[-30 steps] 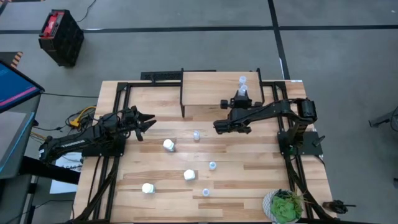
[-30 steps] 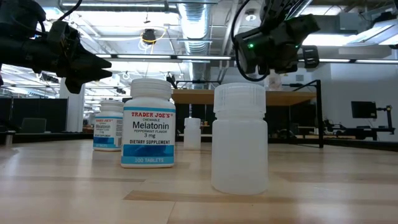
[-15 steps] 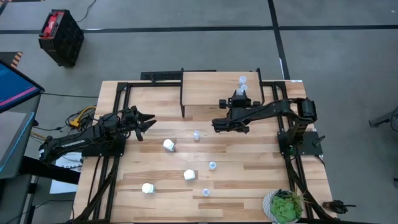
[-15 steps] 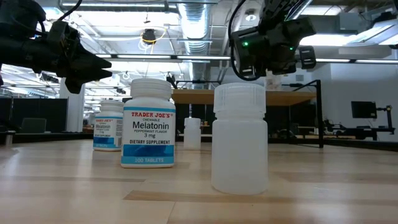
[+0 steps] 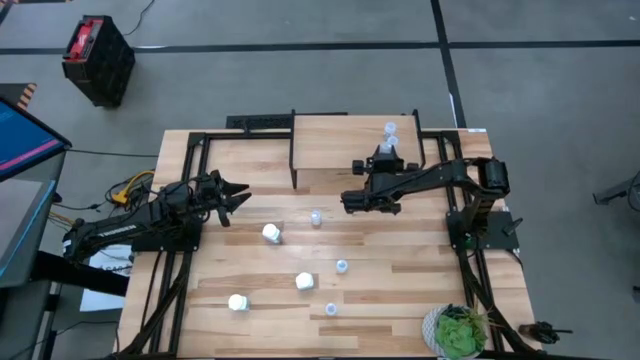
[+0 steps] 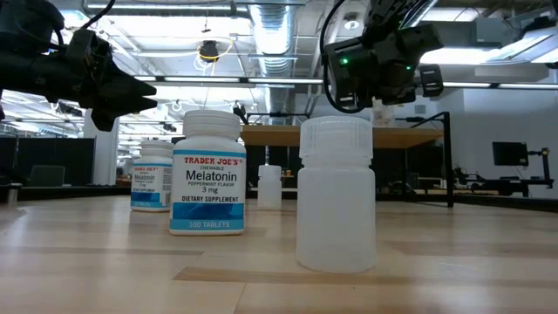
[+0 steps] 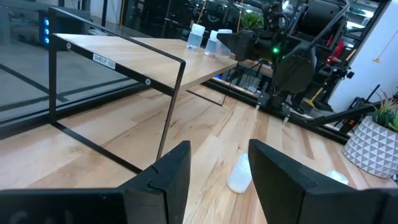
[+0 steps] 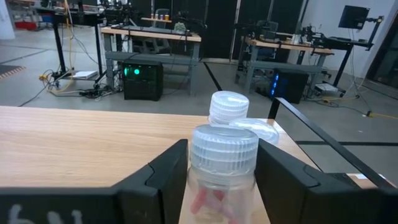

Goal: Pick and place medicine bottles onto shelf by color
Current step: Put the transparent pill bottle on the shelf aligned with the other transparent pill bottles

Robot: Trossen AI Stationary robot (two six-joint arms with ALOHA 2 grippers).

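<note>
The shelf (image 5: 350,145) stands at the table's far edge. Three translucent medicine bottles stand on its right end, two toward the far edge (image 5: 390,130) and one nearer (image 5: 386,151). My right gripper (image 8: 222,149) reaches level over the shelf's near edge, open. Its fingers stand on either side of the nearer bottle (image 8: 222,163), which rests upright on the board. Three white bottles (image 5: 271,233) (image 5: 305,282) (image 5: 237,302) and three translucent ones (image 5: 316,217) (image 5: 342,266) (image 5: 330,310) stand on the table. My left gripper (image 7: 219,152) waits open at the table's left.
A potted green plant (image 5: 458,330) stands at the table's near right corner. The shelf's thin black legs (image 7: 171,106) stand between my left gripper and the right arm. The shelf board's left part (image 5: 320,140) is bare wood.
My right arm's wrist has edged a little toward the table's left, seen in both the high and low views. The three bottles on the shelf have stayed upright where they were.
</note>
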